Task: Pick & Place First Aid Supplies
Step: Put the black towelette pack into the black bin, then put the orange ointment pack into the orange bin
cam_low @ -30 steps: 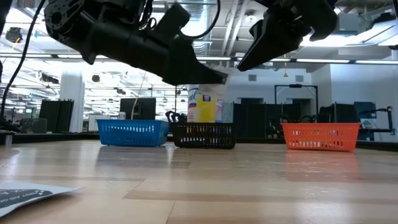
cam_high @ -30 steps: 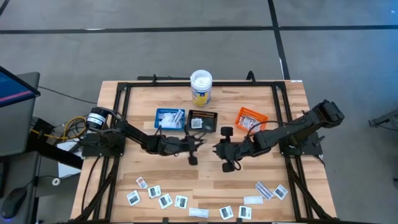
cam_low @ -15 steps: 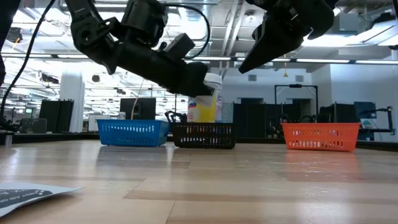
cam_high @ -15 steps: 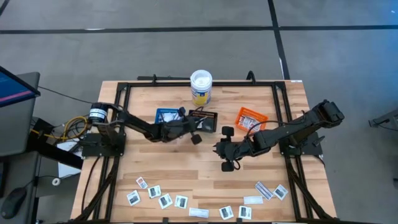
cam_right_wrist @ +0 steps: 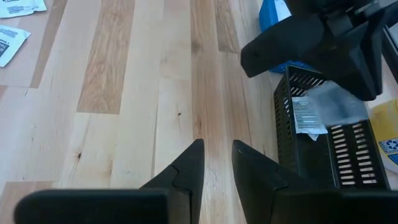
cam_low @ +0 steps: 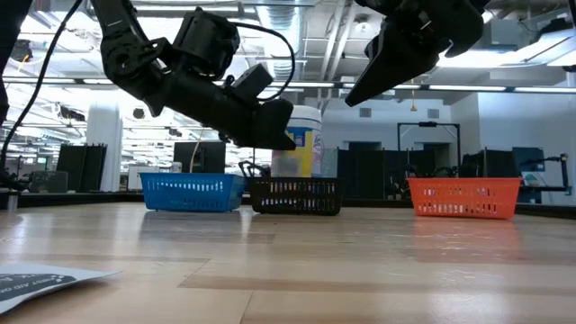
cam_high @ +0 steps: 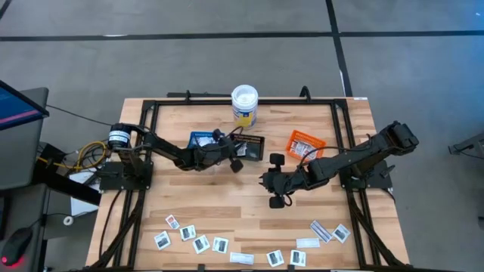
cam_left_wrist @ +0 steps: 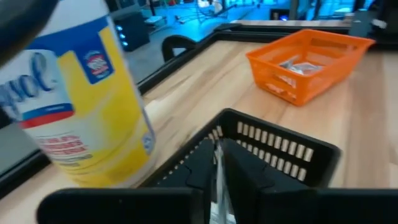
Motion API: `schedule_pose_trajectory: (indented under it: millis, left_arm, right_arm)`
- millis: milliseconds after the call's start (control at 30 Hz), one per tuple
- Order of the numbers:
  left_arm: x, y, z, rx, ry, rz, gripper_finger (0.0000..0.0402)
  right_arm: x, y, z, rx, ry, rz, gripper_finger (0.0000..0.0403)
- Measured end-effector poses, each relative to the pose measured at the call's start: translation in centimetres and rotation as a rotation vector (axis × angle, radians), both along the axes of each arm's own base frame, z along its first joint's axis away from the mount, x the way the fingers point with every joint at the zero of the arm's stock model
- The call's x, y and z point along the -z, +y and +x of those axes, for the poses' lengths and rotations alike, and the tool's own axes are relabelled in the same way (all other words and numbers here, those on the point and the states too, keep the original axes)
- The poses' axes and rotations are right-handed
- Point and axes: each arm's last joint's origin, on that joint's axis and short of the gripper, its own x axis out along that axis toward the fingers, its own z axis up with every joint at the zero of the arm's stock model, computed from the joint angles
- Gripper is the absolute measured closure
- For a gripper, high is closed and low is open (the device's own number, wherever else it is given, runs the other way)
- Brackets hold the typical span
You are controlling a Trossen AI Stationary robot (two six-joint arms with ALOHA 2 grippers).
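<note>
Since a second ago my left gripper (cam_high: pixel 231 156) has swung from mid-table up over the black tray (cam_high: pixel 248 146), while my right gripper (cam_high: pixel 274 179) hasn't budged. From above, most packets (cam_high: pixel 201 243) sit along the near edge, well apart from both grippers. Low view: left gripper (cam_low: pixel 277 126) hangs above the black tray (cam_low: pixel 295 195), right one up high. Left wrist view: my fingers (cam_left_wrist: pixel 205 165) pinch a thin packet (cam_left_wrist: pixel 218 180) edge-on over that tray (cam_left_wrist: pixel 283 149). Right wrist view: fingers (cam_right_wrist: pixel 190 163) slightly apart, holding nothing, above bare table (cam_right_wrist: pixel 137 81).
</note>
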Motion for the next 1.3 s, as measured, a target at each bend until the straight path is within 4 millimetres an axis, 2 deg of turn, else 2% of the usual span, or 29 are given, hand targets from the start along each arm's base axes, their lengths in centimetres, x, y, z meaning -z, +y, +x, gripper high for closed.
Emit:
schedule_pose_trajectory:
  millis: [167, 433, 667, 833, 1033, 1300]
  left_arm:
    - [0.0, 0.1, -0.1, -0.051, -0.002, 0.004, 0.0328]
    - [0.0, -0.3, -0.1, -0.034, -0.008, -0.006, 0.028]
    - [0.0, -1.0, 0.3, 0.198, -0.058, -0.142, 0.0273]
    - [0.0, -2.1, 0.4, 0.316, -0.078, -0.212, 0.0277]
    - [0.0, -5.4, 0.2, 0.471, -0.065, -0.228, 0.0292]
    - [-0.3, -12.6, -1.7, 0.69, -0.031, -0.233, 0.0299]
  right_arm:
    - [0.0, 0.0, 0.0, 0.0, 0.0, 0.0, 0.0327]
    - [0.0, 0.0, 0.0, 0.0, 0.0, 0.0, 0.0327]
    - [0.0, -0.2, 0.0, 0.023, 0.001, 0.03, 0.0327]
    - [0.2, -0.5, 0.2, -0.069, 0.041, 0.081, 0.0327]
    - [-0.3, 0.3, -0.3, -0.133, 0.036, 0.074, 0.0327]
    - [-2.8, 0.9, -2.6, -0.167, -0.002, 0.038, 0.0327]
